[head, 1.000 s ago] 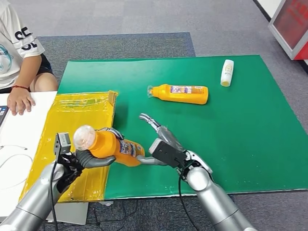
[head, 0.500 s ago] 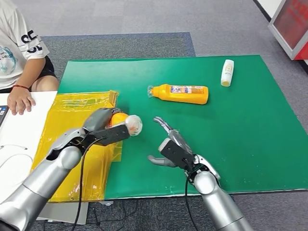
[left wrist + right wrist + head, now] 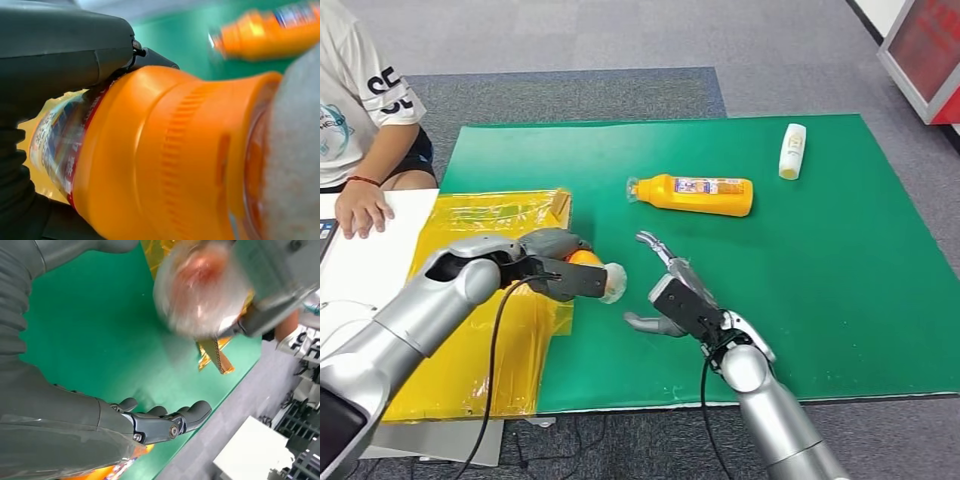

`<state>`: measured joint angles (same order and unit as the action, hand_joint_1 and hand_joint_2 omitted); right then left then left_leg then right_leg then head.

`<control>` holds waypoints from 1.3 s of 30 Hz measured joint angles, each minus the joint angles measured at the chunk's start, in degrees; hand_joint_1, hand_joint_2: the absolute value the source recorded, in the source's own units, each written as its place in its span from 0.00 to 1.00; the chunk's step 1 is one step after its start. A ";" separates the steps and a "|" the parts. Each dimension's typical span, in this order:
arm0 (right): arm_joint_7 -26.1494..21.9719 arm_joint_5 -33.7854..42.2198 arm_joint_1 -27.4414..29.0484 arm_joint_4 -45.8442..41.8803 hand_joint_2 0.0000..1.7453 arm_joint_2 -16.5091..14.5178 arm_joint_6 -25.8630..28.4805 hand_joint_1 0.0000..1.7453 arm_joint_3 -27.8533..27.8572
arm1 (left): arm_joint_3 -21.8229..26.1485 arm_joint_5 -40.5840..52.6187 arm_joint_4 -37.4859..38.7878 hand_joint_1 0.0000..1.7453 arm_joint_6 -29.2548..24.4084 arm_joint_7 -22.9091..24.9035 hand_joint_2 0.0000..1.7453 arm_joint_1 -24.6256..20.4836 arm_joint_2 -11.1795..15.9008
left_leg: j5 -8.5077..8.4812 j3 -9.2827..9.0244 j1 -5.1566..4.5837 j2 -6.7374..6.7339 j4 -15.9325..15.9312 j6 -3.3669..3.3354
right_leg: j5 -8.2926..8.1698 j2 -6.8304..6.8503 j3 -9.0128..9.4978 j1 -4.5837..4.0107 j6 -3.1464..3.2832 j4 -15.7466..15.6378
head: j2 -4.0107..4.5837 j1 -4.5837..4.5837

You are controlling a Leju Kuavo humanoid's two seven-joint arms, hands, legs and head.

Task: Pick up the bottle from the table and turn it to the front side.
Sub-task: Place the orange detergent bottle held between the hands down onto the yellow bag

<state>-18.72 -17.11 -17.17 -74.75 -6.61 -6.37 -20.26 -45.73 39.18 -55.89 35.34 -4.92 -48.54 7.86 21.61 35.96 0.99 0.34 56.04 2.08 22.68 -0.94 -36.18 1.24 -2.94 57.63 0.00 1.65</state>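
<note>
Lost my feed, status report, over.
Left hand grips orange bottle, cap toward right hand. Right hand open, empty. Second orange bottle lying beyond, not in the way.

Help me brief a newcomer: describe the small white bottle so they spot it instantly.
On the green mat, look to the far right corner. The small white bottle lies there alone, right of the long orange bottle; it is much shorter and pale, not orange.
</note>
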 joint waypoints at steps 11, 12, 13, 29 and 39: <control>-0.85 2.68 -3.59 4.20 1.00 -0.04 -0.21 0.00 -2.84 | -12.03 -15.91 7.74 1.00 10.40 -4.62 1.00 -9.86 7.14 | -0.03 0.00 0.01 -0.01 0.00 0.02 | -0.02 0.00 -0.03 -0.02 0.03 0.03 | 0.01 0.00; -0.78 2.73 -3.78 4.46 1.00 -0.04 -0.11 0.00 -3.02 | -12.87 -16.33 8.12 1.00 10.06 -4.09 1.00 -10.24 7.36 | -0.03 0.01 0.01 0.00 0.00 0.02 | -0.02 0.00 -0.03 -0.01 0.02 0.03 | 0.01 0.00; -0.71 2.76 -3.95 4.68 1.00 -0.04 0.00 0.00 -3.15 | -13.67 -16.70 8.51 1.00 9.53 -3.54 1.00 -10.58 7.52 | -0.03 0.01 0.01 0.00 0.00 0.02 | -0.02 0.00 -0.02 -0.01 0.02 0.03 | 0.00 0.00; 0.42 2.73 -5.15 6.19 1.00 -0.51 1.24 0.00 -5.04 | -20.73 -20.86 16.16 0.03 2.61 1.71 1.00 -12.23 6.08 | -0.07 -0.05 0.01 0.00 0.00 0.08 | -0.05 -0.01 0.00 -0.01 0.07 0.09 | 0.00 -0.01; 0.83 2.67 -5.20 6.23 1.00 -0.52 2.12 0.00 -5.74 | -20.84 -22.28 19.76 0.00 -1.74 0.38 1.00 -10.13 4.43 | -0.09 -0.03 0.00 0.00 0.00 0.06 | -0.06 0.00 0.00 0.00 0.07 0.09 | 0.01 0.00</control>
<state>-17.90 -14.44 -22.37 -68.52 -7.13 -4.25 -26.00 -66.58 16.91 -36.13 33.61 -4.54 -58.67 12.28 21.52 35.93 0.99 0.34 56.04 2.14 22.63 -0.94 -36.17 1.24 -2.87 57.72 0.01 1.65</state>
